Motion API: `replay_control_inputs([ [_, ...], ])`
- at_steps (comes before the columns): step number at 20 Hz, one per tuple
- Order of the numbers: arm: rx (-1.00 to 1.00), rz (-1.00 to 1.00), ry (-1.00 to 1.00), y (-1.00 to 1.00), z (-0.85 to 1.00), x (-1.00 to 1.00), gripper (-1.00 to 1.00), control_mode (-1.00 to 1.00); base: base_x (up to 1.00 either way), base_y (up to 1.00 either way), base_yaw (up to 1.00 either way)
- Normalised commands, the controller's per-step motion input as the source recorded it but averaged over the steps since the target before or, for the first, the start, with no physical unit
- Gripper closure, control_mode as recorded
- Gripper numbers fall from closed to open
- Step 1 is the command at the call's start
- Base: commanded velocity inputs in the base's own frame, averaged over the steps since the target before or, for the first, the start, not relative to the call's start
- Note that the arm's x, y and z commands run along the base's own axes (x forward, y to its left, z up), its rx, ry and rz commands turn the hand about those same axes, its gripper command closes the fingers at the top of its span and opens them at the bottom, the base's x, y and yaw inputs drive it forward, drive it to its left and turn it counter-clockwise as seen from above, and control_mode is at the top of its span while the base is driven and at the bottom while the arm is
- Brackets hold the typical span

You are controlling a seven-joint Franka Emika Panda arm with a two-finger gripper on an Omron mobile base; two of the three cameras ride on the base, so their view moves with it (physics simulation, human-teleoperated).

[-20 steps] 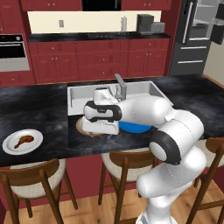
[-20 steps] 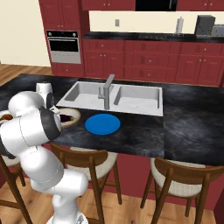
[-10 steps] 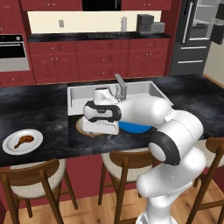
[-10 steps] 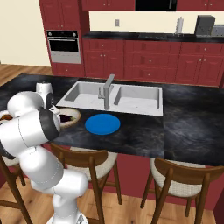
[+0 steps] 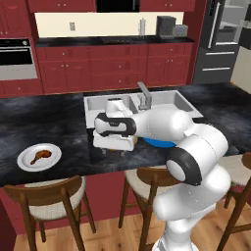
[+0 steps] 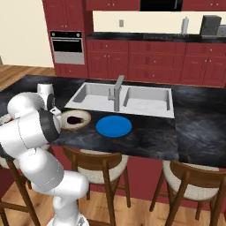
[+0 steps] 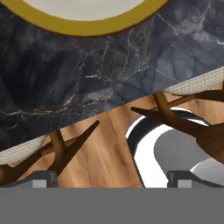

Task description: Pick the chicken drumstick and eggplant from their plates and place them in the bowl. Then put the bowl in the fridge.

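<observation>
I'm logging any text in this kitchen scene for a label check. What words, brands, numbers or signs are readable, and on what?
None are readable. The wall oven, fridge, plates and blue bowl show no lettering; the oven's top panel is too small to tell.

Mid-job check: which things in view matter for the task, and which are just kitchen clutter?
For the job:
- drumstick on the white plate
- eggplant on the other plate
- blue bowl
- fridge

Just there:
- sink and faucet
- wall oven
- stools
</observation>
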Motion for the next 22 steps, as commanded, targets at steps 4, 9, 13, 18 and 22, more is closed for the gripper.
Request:
replay_control_inputs([
  [4,0.0,0.0,0.0,0.0,0.0,0.0,-1.0,1.0,-0.03,0.9,0.0],
  [9,0.0,0.0,0.0,0.0,0.0,0.0,-1.0,1.0,0.0,0.81,-0.01],
  [13,0.0,0.0,0.0,0.0,0.0,0.0,-1.0,1.0,0.24,0.59,-0.03],
  [18,0.0,0.0,0.0,0.0,0.0,0.0,-1.0,1.0,0.51,0.34,-0.04],
  [22,0.0,0.0,0.0,0.0,0.0,0.0,-1.0,1.0,0.62,0.08,0.0],
])
